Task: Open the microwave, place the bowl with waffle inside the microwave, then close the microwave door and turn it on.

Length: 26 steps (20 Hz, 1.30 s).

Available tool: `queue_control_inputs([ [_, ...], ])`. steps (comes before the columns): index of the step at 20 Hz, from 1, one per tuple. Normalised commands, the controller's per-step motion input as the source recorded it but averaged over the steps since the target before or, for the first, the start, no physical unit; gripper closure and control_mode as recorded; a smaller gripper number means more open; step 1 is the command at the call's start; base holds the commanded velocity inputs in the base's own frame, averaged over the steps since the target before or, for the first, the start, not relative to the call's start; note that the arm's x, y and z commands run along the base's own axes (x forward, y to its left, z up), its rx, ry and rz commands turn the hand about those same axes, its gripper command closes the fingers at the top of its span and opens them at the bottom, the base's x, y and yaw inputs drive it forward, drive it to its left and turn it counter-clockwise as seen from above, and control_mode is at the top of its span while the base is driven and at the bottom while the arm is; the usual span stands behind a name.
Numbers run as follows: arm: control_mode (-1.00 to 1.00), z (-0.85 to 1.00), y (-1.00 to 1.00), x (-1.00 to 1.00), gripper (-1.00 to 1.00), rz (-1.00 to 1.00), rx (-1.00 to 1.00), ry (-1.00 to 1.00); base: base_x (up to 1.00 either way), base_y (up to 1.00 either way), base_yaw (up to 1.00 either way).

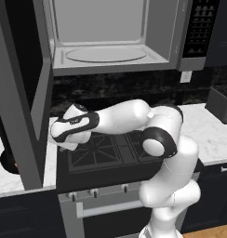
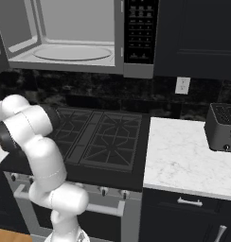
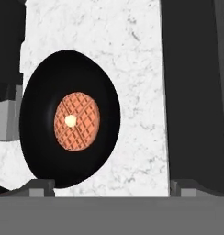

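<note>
White marble counter (image 3: 132, 69) | bowl with waffle (image 3: 70, 120) resting there | end effector (image 3: 111, 187) wide apart, empty

Lighting flat and even, no single source evident. Microwave (image 1: 106, 44) interior and marble tabletop (image 2: 183, 156) bright; cabinets and backsplash very dark, detail lost. Soft shading on the arm, no hard shadows, no glare. Rendering coarse and slightly soft. Hand view sharp, bowl (image 3: 70, 119) stretched to an oval by the viewing angle
</note>
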Motion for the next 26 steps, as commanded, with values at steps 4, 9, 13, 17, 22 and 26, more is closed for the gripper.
queue_control_inputs([
  [4, -1.00, -0.07, 0.25, 0.09, -1.00, 0.00, -0.04, 0.10, 0.00, 0.00, 0.00],
  [9, -1.00, -0.31, 0.25, 0.00, -1.00, 0.00, -0.02, 0.00, 0.00, 0.00, 0.00],
  [13, -1.00, -0.30, 0.33, 0.06, -1.00, 0.00, 0.00, 0.00, 0.00, 0.00, 0.00],
  [17, -1.00, -0.14, 0.18, 0.06, -1.00, 0.00, -0.01, 0.00, 0.00, 0.00, 0.00],
  [22, -1.00, -0.06, -0.09, 0.00, -1.00, -0.02, -0.01, 0.00, 0.00, 0.00, 0.00],
  [26, -1.00, -0.03, -0.24, 0.00, -1.00, -0.06, 0.00, 0.00, 0.00, 0.00, 0.00],
])
